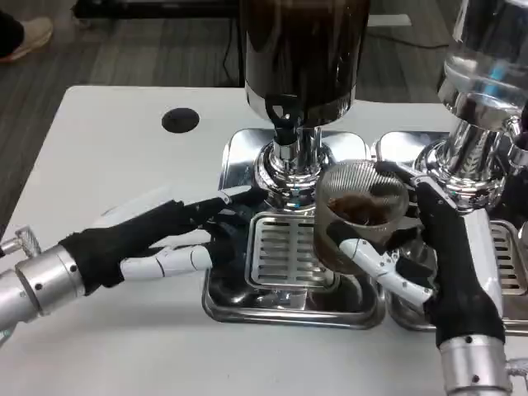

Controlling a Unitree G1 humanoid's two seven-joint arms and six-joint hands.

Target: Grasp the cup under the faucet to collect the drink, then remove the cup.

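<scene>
A clear plastic cup with dark drink in it is held by my right hand, fingers wrapped around its side. It hangs above the right part of the drip grille, just right of the dark dispenser's faucet. My left hand lies at the left edge of the steel drip tray, fingers stretched toward the dispenser base and holding nothing.
A second dispenser with a clear tank stands at the right on its own tray, close behind my right hand. A black round hole sits in the white table at the back left.
</scene>
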